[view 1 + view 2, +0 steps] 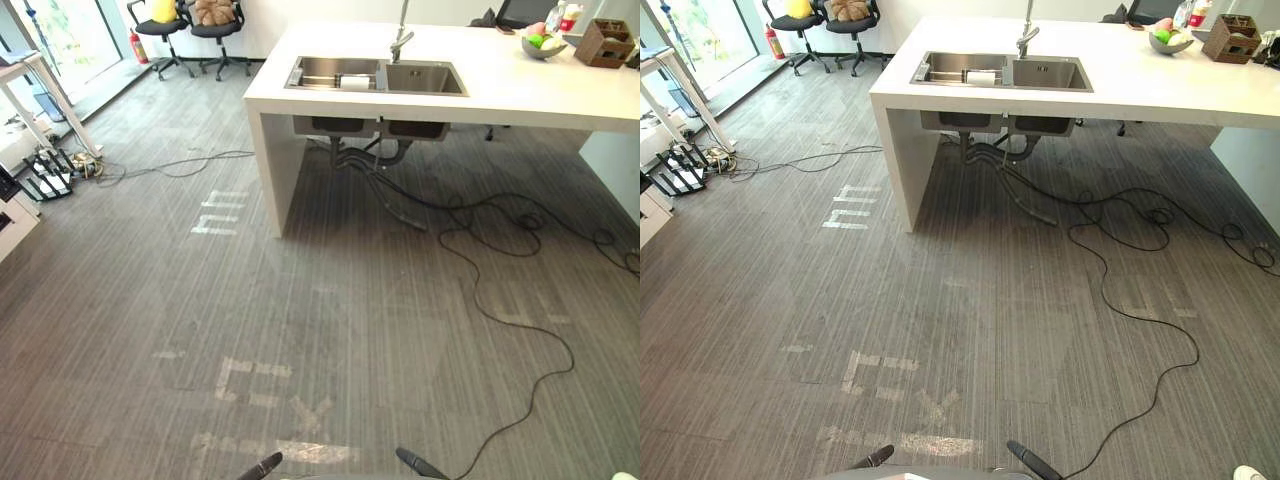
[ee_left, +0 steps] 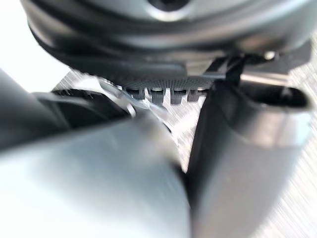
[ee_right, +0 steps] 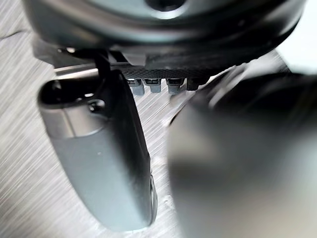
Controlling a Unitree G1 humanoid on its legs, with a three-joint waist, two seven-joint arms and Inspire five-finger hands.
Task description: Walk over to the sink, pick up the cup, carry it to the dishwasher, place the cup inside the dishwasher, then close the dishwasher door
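We see the left hand (image 2: 247,153) and the right hand (image 3: 101,163) low at the near edge, fingers relaxed, grasping nothing. A grey floor (image 1: 330,320) lies ahead. Beyond it stands the white counter (image 1: 520,95) with the sink (image 1: 425,78). A white object (image 1: 355,83), probably the cup, lies in its left basin. Two office chairs (image 1: 215,28) stand farthest.
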